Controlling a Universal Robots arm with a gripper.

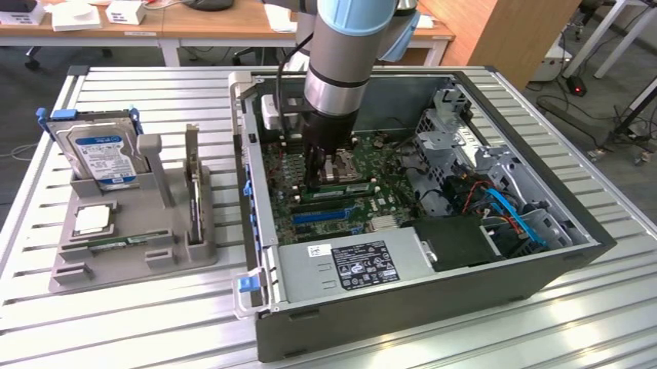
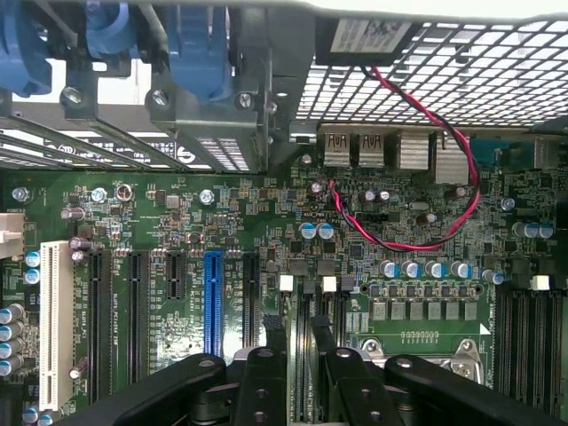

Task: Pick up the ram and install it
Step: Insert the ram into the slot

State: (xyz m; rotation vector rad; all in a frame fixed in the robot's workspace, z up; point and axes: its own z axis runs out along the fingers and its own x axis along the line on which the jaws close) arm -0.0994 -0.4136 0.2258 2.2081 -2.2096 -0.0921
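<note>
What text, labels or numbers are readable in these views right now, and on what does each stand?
No text can be read for certain.
Hard drive label: blue and white print, too small to read.
Power supply label: dark sticker with white print and marks, too small to read.
Case sticker: blurred, unreadable.
Motherboard lettering beside the slots: white print, too small to read.

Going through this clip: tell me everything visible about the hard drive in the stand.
The hard drive is a boxy silver metal unit with a blue-and-white label facing the camera. It stands on edge, leaning slightly back, in a slot of the gray holder on the slatted metal table, at the exterior view's left, outside the computer case. A blue-tabbed bracket frames its top. The holder and bracket touch it.
</note>
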